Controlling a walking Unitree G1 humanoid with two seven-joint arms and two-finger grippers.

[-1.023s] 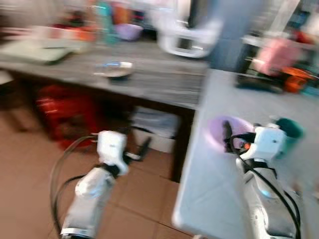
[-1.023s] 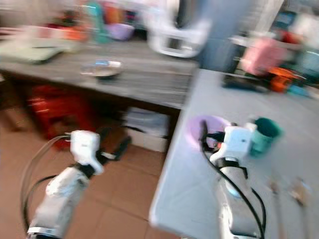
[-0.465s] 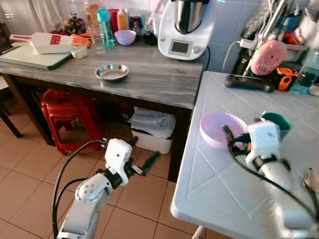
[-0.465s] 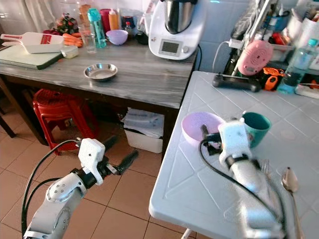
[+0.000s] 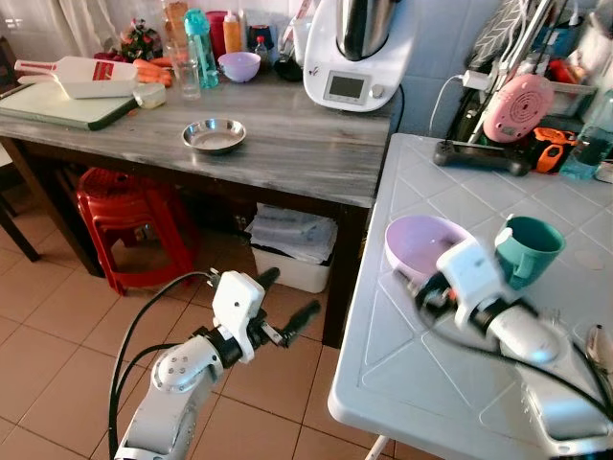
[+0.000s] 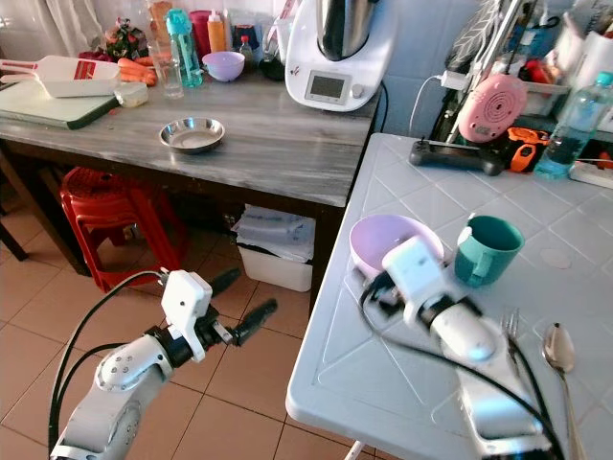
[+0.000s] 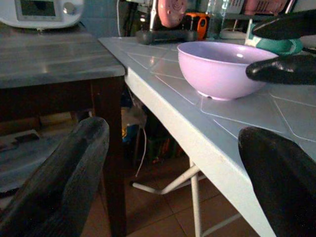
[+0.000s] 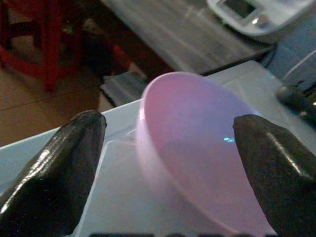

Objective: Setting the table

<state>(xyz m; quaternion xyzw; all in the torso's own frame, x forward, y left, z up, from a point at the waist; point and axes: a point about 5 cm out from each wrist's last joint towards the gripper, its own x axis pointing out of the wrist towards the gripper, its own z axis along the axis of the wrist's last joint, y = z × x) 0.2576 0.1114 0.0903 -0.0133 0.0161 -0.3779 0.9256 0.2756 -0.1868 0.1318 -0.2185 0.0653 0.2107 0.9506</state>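
here: white tiled tabletop (image 6: 402, 206) carries a lilac bowl (image 6: 385, 241) near its left edge, teal mug (image 6: 487, 249) just beside. right hand (image 8: 168, 163) spread wide, released, facing the bowl. left hand (image 6: 244, 302) released over the floor.

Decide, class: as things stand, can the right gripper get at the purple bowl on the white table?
Probably yes: the right gripper is open and aimed straight at the purple bowl, with nothing between them.
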